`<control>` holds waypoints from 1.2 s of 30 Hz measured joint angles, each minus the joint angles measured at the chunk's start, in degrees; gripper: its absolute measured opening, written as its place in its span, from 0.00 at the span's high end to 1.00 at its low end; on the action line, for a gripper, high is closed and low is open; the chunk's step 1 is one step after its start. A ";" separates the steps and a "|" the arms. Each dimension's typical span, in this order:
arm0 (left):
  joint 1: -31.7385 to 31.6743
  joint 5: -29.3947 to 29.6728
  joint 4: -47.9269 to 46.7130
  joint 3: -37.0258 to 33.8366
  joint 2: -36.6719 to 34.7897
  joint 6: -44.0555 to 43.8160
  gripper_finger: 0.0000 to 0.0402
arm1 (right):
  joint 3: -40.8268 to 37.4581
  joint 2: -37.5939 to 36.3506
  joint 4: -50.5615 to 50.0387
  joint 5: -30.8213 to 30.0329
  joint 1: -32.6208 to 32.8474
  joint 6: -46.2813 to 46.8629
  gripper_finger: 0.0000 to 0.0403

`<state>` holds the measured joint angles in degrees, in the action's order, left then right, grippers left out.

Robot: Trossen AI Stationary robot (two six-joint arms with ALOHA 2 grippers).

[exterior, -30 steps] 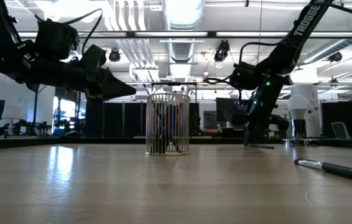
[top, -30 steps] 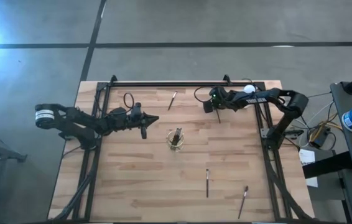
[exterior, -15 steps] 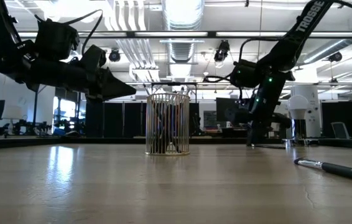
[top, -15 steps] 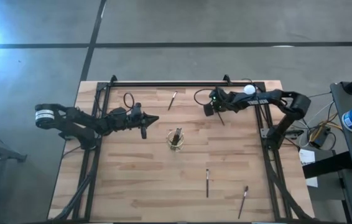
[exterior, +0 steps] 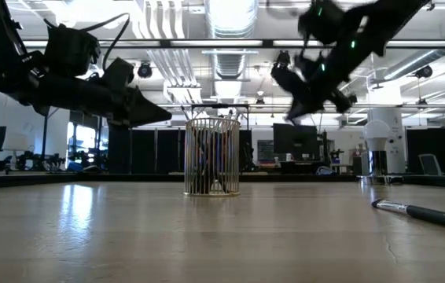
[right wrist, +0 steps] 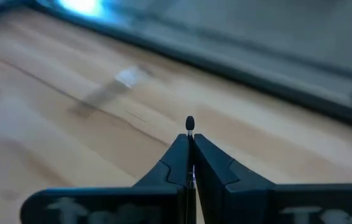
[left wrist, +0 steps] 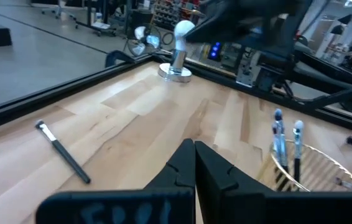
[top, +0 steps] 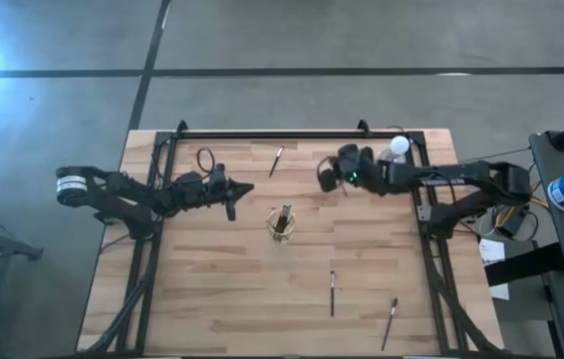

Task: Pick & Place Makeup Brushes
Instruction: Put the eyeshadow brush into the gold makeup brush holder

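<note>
The step in hand looks like transport: the right gripper [top: 328, 176] is up off the wooden slatted tabletop [top: 222, 289] with its fingers pinched tight on a thin dark makeup brush [right wrist: 189, 127], whose small rounded tip pokes out just past the fingertips in the right wrist view. In the high view this gripper sits at the far side of the table, up and to the right of the round wire-mesh holder cup [top: 281, 223], near it but not yet over it; in the low view it hangs high, tilted, above and beside the cup [exterior: 212, 156]. The right arm reaches in long and high from the table's right edge. The next move probably calls for bringing the gripper over the cup's mouth, pointing the brush down, and only then letting go; a tilted brush could catch the rim. The cup already holds several brushes, with blue and white ends showing in the left wrist view [left wrist: 286, 142]. Loose brushes are still out: one near the far edge [top: 276, 161], one in the near middle [top: 332, 293], one at the near right [top: 390, 322]. The left gripper [top: 245, 188] waits mid-left of the cup, fingers closed together on nothing, arm stretched level above the table. A white round-topped object [top: 399, 145] stands at the far right edge.
</note>
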<state>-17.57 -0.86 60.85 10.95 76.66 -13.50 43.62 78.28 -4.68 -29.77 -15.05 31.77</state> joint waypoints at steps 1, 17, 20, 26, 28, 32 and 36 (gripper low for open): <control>-0.05 0.38 0.03 0.01 0.00 0.00 1.00 | 0.00 -0.48 3.14 -1.26 2.18 -1.03 0.97; -0.45 1.00 0.21 -0.17 -0.02 -0.04 1.00 | -0.26 19.76 68.25 -4.29 22.18 -21.98 0.97; -0.45 0.98 0.16 -0.17 -0.02 -0.04 1.00 | 0.45 25.01 76.38 -2.91 23.17 -25.49 0.97; -0.45 0.98 -0.03 -0.17 -0.02 -0.02 1.00 | 3.71 32.49 81.56 -2.54 23.85 -28.79 0.97; -0.46 0.98 -0.27 -0.17 -0.02 0.00 1.00 | 4.50 33.71 81.51 -2.32 23.91 -28.95 0.97; -0.47 0.98 -0.45 -0.17 -0.02 0.07 1.00 | 5.16 35.26 81.59 -1.86 23.96 -29.16 0.97; -0.45 0.98 -0.46 -0.19 -0.02 0.08 1.00 | 5.18 36.29 81.66 -1.89 23.93 -29.20 0.97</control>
<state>-18.03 0.12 60.39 10.76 76.64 -13.42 48.80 114.57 76.98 -31.66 8.88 2.57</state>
